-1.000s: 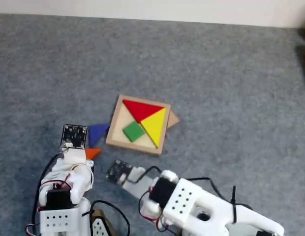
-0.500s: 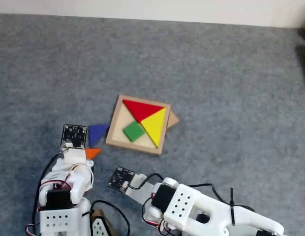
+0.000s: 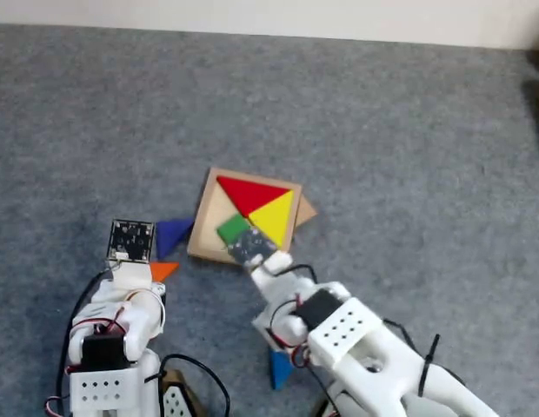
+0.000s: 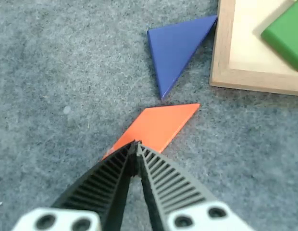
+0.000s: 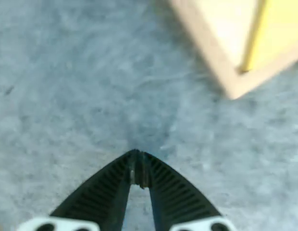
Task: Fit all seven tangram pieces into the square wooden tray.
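The square wooden tray (image 3: 207, 208) holds a red triangle (image 3: 250, 193), a yellow triangle (image 3: 276, 222) and a green square (image 3: 231, 229). Outside it, a blue triangle (image 4: 175, 45) lies by the tray's side, and an orange parallelogram (image 4: 158, 126) lies nearer the left arm. My left gripper (image 4: 135, 147) is shut, its tips at the edge of the orange piece. My right gripper (image 5: 138, 166) is shut just above bare carpet, close to a tray corner (image 5: 226, 72) beside the yellow triangle (image 5: 279, 33). That arm's wrist hides the tray's near edge from above.
A tan piece (image 3: 307, 210) pokes out past the tray's right side. A light blue piece (image 3: 280, 368) lies on the carpet by the right arm's base. Grey carpet stretches open behind and to the right of the tray.
The right arm has swung from the front left up to the tray's near edge, uncovering the light blue piece by its base. The left arm has kept still.
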